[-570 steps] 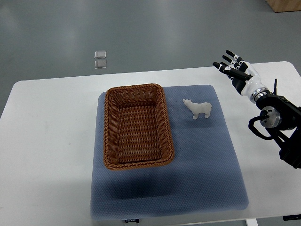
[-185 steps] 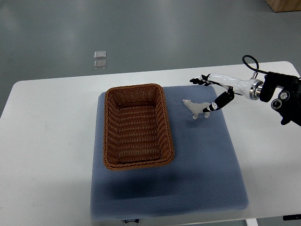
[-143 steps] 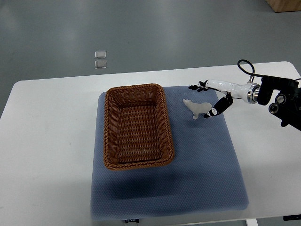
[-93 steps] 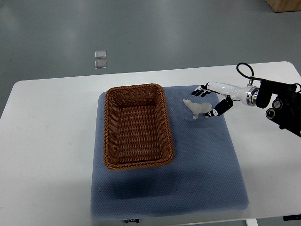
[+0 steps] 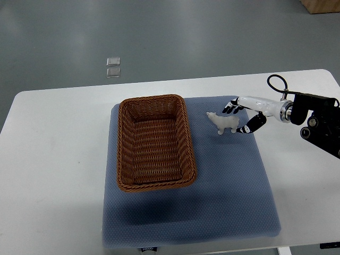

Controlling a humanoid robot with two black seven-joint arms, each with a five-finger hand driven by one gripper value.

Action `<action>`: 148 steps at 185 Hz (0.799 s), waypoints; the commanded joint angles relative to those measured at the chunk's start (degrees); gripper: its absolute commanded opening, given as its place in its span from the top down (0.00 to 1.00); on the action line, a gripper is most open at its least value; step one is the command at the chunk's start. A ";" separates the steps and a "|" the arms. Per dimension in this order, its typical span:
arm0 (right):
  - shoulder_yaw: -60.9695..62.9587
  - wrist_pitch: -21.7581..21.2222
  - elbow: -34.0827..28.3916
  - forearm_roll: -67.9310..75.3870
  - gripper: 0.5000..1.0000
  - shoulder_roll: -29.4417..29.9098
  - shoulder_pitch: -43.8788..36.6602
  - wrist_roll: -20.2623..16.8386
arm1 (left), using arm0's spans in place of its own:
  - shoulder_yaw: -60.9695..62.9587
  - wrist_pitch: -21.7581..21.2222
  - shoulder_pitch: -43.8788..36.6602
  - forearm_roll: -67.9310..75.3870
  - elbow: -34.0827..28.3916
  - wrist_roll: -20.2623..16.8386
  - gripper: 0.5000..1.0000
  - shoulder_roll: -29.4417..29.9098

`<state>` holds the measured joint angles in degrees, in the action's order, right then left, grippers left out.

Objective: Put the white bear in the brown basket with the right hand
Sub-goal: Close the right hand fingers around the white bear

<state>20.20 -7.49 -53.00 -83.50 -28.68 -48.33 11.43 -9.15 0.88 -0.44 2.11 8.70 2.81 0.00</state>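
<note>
One white bear [image 5: 223,122] stands on the blue mat [image 5: 223,180], just right of the one brown basket [image 5: 154,142]. The right hand [image 5: 243,117] brackets the bear's rear, fingers [image 5: 231,108] spread, gripping nothing. A small label [image 5: 149,248] on the mat's near edge is unreadable.

A white table [image 5: 53,159] is carrying a blue mat [image 5: 228,180], which is lying across its middle.
</note>
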 commanded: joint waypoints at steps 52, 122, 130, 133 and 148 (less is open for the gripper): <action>-0.07 -0.60 -0.26 -0.17 0.53 0.38 -0.18 0.08 | 0.01 0.00 0.00 0.00 0.00 0.00 0.00 0.00; -1.12 -0.69 -0.52 -0.26 0.53 0.47 -1.68 0.08 | 0.01 0.00 0.00 0.00 0.00 0.00 0.00 0.00; -1.30 -0.69 -0.52 -0.35 0.55 0.64 -1.59 0.08 | 0.01 0.00 0.00 0.00 0.00 0.00 0.00 0.00; -1.30 -0.69 -0.52 -0.35 0.56 0.64 -1.59 0.08 | 0.01 0.00 0.00 0.00 0.00 0.00 0.00 0.00; -1.92 -0.69 -0.52 -0.35 0.71 0.64 -1.59 0.08 | 0.01 0.00 0.00 0.00 0.00 0.00 0.00 0.00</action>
<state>18.93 -8.17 -53.52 -83.82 -28.12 -49.95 11.51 -9.15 0.88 -0.44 2.11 8.70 2.81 0.00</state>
